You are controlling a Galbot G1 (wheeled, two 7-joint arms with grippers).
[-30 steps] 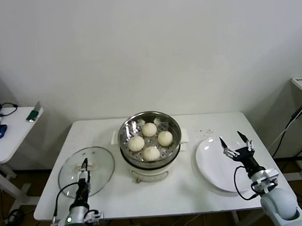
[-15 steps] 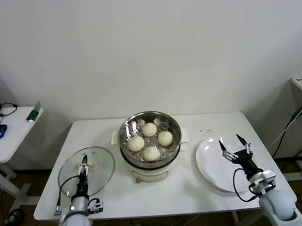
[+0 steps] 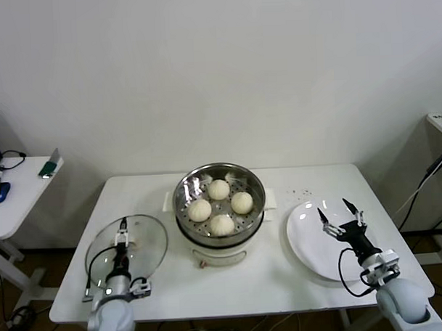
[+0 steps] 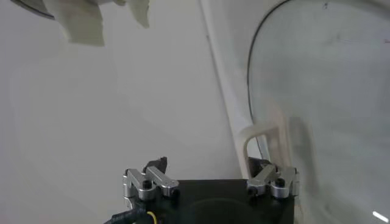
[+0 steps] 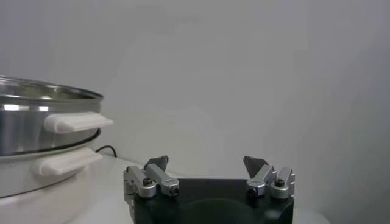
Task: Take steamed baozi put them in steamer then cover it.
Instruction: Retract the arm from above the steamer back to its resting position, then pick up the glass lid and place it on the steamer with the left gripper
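Note:
The steamer [image 3: 219, 181] stands uncovered at the middle of the white table, with several cream baozi [image 3: 221, 224] on its perforated tray. The cover [image 3: 147, 244], a clear glass lid, lies flat at the front left. My left gripper [image 3: 122, 231] hovers open over the cover, close to its cream handle. In the left wrist view the left gripper [image 4: 207, 165] is open and empty, with the cover's handle [image 4: 263, 135] just ahead of one finger and the glass [image 4: 323, 91] beyond it. My right gripper [image 3: 340, 213] is open and empty above the plate; the right wrist view shows the right gripper [image 5: 206, 161] and the steamer [image 5: 42, 146].
A large white plate [image 3: 311, 246] lies bare at the front right under the right gripper. A looped cord [image 3: 218, 262] lies in front of the steamer. A small side table [image 3: 19, 198] with a few items stands beyond the left table edge.
My left gripper has moved away from me, farther over the cover toward its handle. The right gripper has come down slightly over the plate. Both stay open.

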